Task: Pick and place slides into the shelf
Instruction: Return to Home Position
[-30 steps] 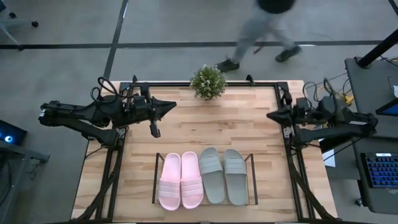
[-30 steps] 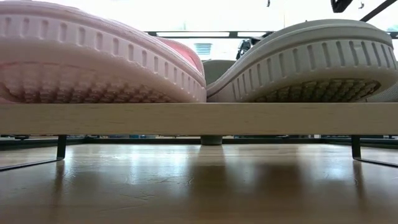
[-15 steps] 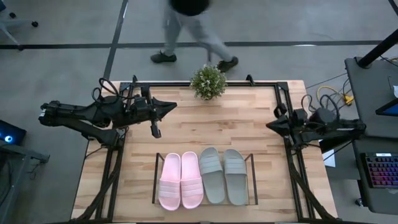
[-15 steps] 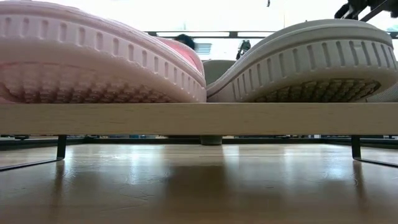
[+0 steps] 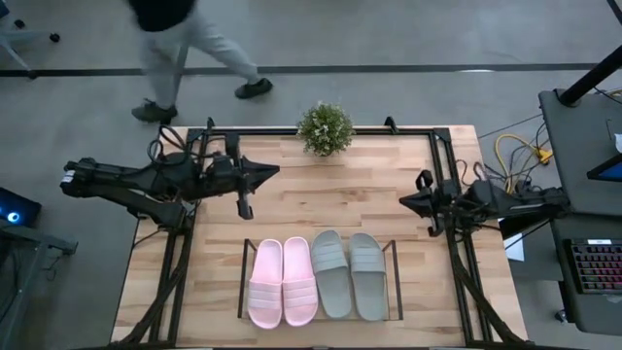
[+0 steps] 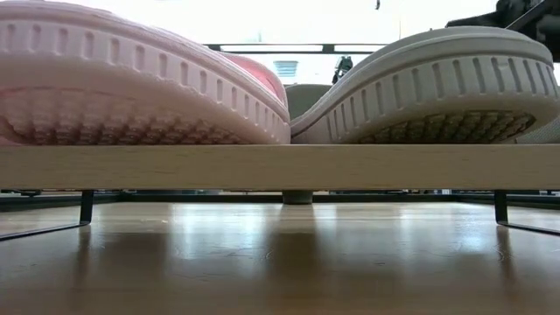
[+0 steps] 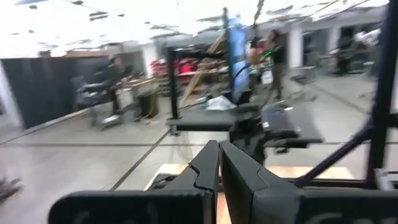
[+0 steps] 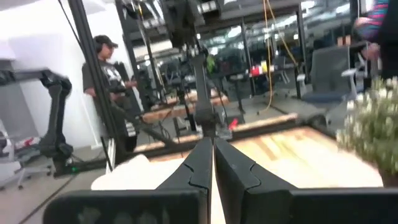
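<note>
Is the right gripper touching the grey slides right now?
Apart. The high view shows the right gripper at the right edge of the table, with bare wood between it and the grey slides.

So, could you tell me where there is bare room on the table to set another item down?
The widest bare patch on the table is central, bordered by the plant, the left gripper, the right gripper and the shelf. Narrower strips flank the shelf. The shelf itself is full: pink slides and grey slides side by side.
</note>
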You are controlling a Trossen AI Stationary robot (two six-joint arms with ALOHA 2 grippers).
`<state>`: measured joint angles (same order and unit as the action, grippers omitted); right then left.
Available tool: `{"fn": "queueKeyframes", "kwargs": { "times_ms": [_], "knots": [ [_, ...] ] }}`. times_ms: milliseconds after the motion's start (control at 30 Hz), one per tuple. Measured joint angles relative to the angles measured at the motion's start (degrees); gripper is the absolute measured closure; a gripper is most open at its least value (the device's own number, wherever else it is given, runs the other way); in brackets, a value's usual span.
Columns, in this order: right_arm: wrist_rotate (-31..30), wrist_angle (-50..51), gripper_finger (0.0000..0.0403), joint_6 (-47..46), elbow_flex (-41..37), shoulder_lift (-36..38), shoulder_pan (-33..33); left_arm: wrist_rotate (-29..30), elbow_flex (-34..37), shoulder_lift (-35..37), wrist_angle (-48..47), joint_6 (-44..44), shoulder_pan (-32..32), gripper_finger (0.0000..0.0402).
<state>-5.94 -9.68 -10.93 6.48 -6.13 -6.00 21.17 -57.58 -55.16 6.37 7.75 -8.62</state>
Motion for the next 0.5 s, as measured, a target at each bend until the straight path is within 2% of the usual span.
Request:
{"fn": "queueKeyframes", "kwargs": {
  "times_ms": [200,333,500],
  "knots": [
    [-0.17,-0.15,0.0395,2.17,-2.12,0.0,0.01,-6.17,4.03,-2.03,10.94,-2.24,-0.02,0.0401],
    [-0.26,-0.13,0.0395,3.46,-2.11,0.0,0.0,-8.16,7.6,-6.73,19.46,-6.55,-0.09,0.0401],
    [-1.05,-0.15,0.0395,4.3,-0.72,0.0,0.0,-8.6,8.48,-14.17,19.59,-10.37,-0.92,0.0401]
  ]
}}
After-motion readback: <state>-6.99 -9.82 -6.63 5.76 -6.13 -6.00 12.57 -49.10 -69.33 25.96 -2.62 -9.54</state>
